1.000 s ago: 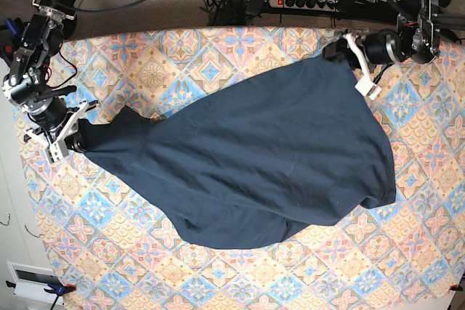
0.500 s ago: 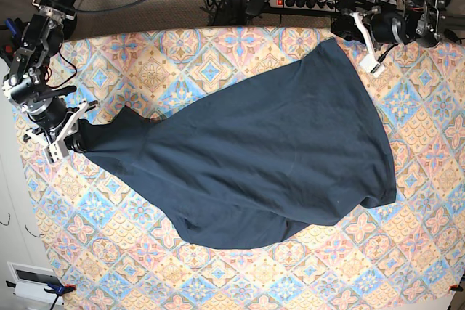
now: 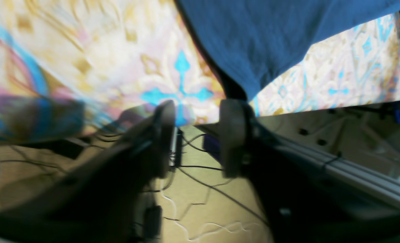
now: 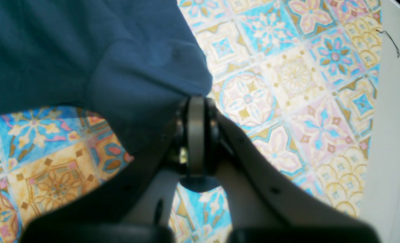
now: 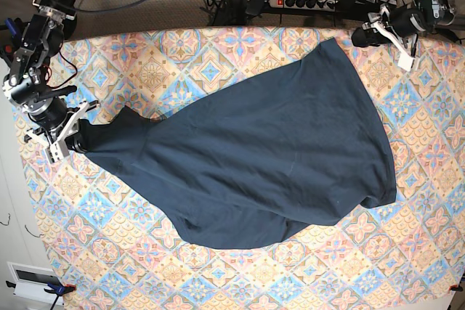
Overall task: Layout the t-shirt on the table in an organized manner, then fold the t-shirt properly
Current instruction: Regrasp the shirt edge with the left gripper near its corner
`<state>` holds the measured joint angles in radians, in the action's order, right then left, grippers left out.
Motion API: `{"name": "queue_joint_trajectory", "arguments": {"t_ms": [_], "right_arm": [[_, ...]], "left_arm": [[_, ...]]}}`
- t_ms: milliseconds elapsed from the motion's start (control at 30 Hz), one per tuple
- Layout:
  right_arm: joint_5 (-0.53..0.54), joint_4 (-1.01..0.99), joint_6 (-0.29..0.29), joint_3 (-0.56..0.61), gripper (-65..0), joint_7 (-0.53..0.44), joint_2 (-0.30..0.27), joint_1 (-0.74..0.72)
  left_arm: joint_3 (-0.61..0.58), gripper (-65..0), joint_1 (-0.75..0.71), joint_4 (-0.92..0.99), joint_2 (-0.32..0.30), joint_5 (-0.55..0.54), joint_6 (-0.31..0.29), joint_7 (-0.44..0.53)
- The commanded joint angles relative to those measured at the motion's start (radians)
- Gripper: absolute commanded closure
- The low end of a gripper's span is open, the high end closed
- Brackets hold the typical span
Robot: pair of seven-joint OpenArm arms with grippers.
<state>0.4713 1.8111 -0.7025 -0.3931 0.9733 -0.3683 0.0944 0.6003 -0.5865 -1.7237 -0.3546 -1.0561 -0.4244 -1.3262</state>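
The t-shirt point(image 5: 261, 157) lies spread across the middle of the table point(image 5: 407, 266), its bulk from six o'clock, where the rounded lower edge bunches, up to a pointed corner at one o'clock. At nine o'clock the right gripper point(image 5: 64, 138) is clamped on a bunched sleeve end. At the far one o'clock edge the left gripper point(image 5: 396, 30) hangs with jaws apart, clear of the cloth.
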Motion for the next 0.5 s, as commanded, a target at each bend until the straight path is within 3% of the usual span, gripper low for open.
{"name": "queue_joint_trajectory", "arguments": {"t_ms": [0,100,300,467], "right_arm": [[0.011,0.014,0.004,-0.007,-0.4,-0.023,-0.019,-0.014],[0.011,0.014,0.004,-0.007,-0.4,-0.023,-0.019,-0.014],[0.011,0.014,0.004,-0.007,-0.4,-0.021,-0.019,-0.014],[0.011,0.016,0.004,-0.01,-0.4,-0.023,-0.019,-0.014]], "left_arm": [[0.017,-33.3,0.001,-0.014,-0.001,-0.02,0.002,0.003],[0.011,-38.7,0.004,-0.014,0.038,-0.02,0.003,-0.003],[-0.01,-38.8,0.064,-0.014,0.114,-0.011,0.005,-0.055],[-0.018,-38.8,0.081,-0.012,0.137,0.017,0.005,-0.054]]}}
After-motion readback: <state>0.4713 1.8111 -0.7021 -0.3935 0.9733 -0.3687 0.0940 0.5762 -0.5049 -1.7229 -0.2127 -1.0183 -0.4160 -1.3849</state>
